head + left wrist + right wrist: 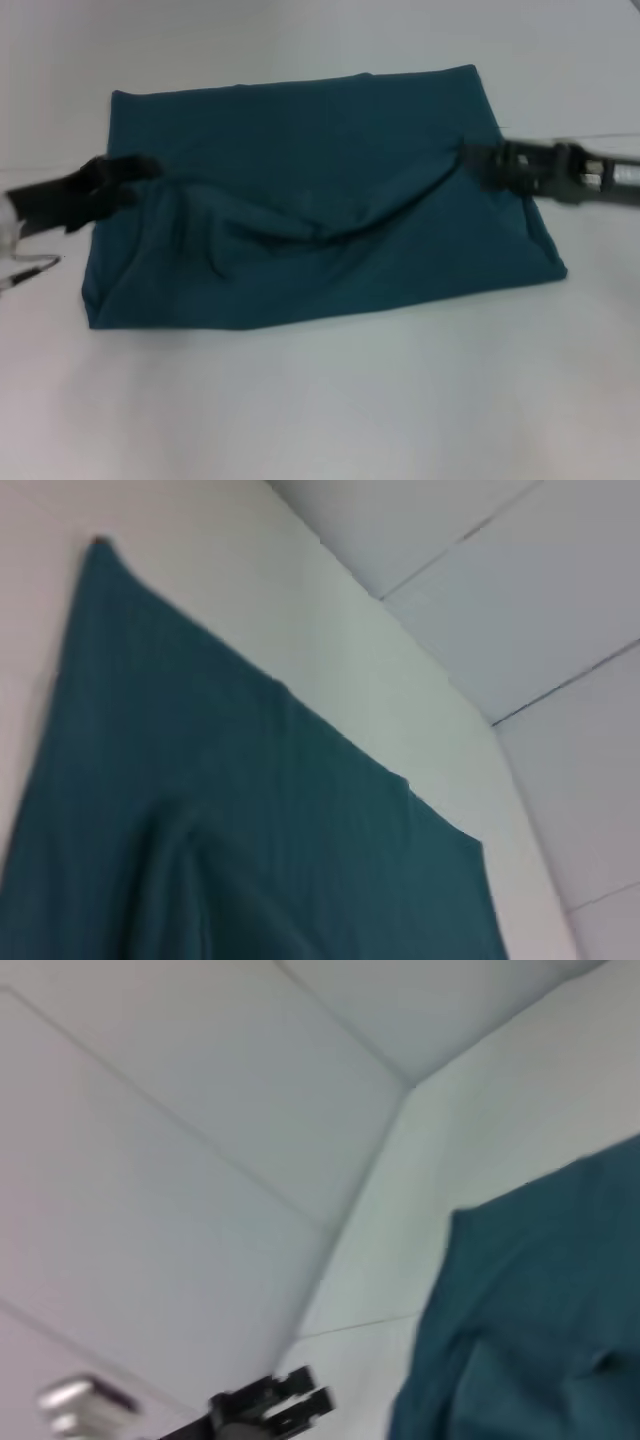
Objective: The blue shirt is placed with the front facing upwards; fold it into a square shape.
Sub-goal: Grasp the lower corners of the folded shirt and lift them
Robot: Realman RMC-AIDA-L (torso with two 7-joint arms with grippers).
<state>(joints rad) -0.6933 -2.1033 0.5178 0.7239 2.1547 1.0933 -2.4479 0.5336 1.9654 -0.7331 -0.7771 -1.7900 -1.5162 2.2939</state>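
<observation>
Teal blue shirt (320, 230) lies folded to a rough rectangle mid white table (330, 400), left gripper (135, 172) & right gripper (470, 160) each open above a side edge; head view alone shows both, R wrist view shows tiled floor (150, 1160).

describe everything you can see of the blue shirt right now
The blue shirt is dark teal, soft, cotton-looking cloth, already folded into a wide, roughly rectangular bundle on the white table. No print, collar or sleeves show. Its far edge lies fairly straight; a curved fold sags across the middle between two raised points, with wrinkles toward the robot's left. The left end effector is above the cloth at its left edge, the right end effector at its right, neither gripping it.
</observation>
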